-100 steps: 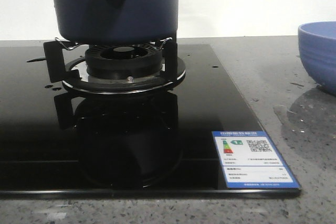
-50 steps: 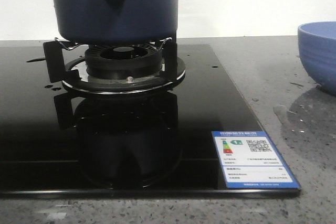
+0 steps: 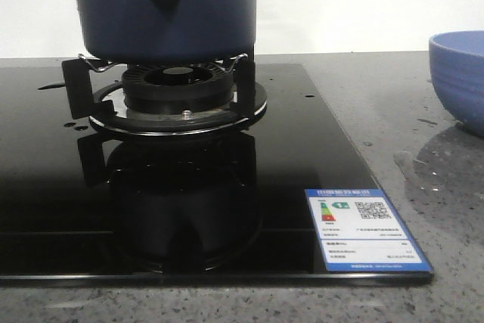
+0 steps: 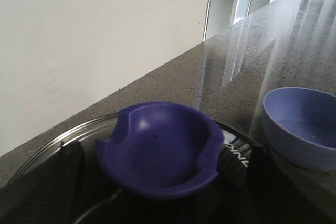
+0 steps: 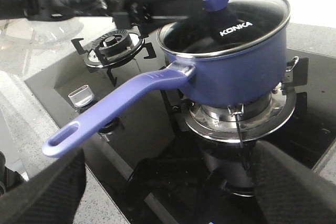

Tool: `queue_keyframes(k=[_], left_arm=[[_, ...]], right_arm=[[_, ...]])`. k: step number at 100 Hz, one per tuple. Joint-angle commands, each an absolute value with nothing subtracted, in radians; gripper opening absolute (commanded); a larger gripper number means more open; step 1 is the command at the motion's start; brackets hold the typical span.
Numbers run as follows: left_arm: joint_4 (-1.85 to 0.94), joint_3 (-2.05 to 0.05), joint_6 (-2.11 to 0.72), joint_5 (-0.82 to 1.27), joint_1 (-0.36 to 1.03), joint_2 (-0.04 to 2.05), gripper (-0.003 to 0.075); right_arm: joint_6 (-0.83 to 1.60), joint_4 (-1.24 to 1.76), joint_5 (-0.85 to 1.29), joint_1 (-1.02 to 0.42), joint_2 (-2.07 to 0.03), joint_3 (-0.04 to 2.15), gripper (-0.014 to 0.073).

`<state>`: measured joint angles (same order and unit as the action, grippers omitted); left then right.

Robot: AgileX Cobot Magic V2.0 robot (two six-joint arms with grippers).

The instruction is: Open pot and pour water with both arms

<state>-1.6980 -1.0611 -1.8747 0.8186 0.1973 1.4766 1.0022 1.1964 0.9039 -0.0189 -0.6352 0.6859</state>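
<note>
- Pot [image 5: 231, 72]: seated on the burner grate [image 3: 178, 92] of the black glass hob [image 3: 287, 156], toward the back edge of the counter [image 3: 423, 149]; long handle [image 5: 115, 106] projecting outward, free of any grip.
- Glass lid [image 5: 226, 24]: resting on the pot rim; opening step judged not complete.
- Lid knob [image 4: 157, 148]: directly at the left gripper [image 4: 157, 203]; dark pads [image 4: 50, 182] on both sides of it, open around the knob, contact not fully confirmed.
- Right gripper [image 5: 168, 192]: fingers [image 5: 47, 187] spread apart, holding nothing, poised short of the handle.
- Light blue ribbed bowl [image 3: 457, 77]: near the right edge of the counter, well apart from the pot; likely the pour target.
- Remaining, as judged: knob grasp, lid lift-off, handle grasp, pot lift, pour.
- Water level inside the pot: cannot be told.
</note>
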Motion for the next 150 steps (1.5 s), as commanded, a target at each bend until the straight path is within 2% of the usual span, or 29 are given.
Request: queue_keyframes(k=[1,16,40,57,79,96,127,150], left_arm=[[-1.775,-1.095,-1.887,0.851,0.202,1.461,0.0554],[-1.79,-1.095,-1.887,0.864,0.202,1.472,0.0513],[-1.797,-1.095,-1.888,0.874,0.202,1.472,0.0333],[-1.819,-1.095,-1.892,0.886,0.202,1.472,0.026],[-1.859,-1.107,-1.917,0.888,0.202,1.472,0.027],[-1.859,-1.134,-1.917,0.879,0.202,1.455,0.0373],[-1.841,-1.122,-1.866,0.804,0.116,1.296,0.0374],[-1.759,-0.983,-1.775,0.738,0.037,1.098,0.0374]], right_arm=[[1.016,1.26,0.879,-0.019,-0.645,0.718,0.0577],[1.016,1.26,0.867,-0.019,-0.645,0.718,0.0577],[1.016,1.26,0.858,-0.019,-0.645,0.718,0.0577],[1.016,1.26,0.858,-0.019,-0.645,0.718,0.0577],[1.014,1.26,0.858,-0.019,-0.645,0.718,0.0577],[1.012,1.26,0.858,-0.019,-0.645,0.718,0.0577],[1.01,1.26,0.858,-0.019,-0.645,0.718,0.0577],[0.987,1.246,0.773,-0.019,-0.645,0.718,0.0577]])
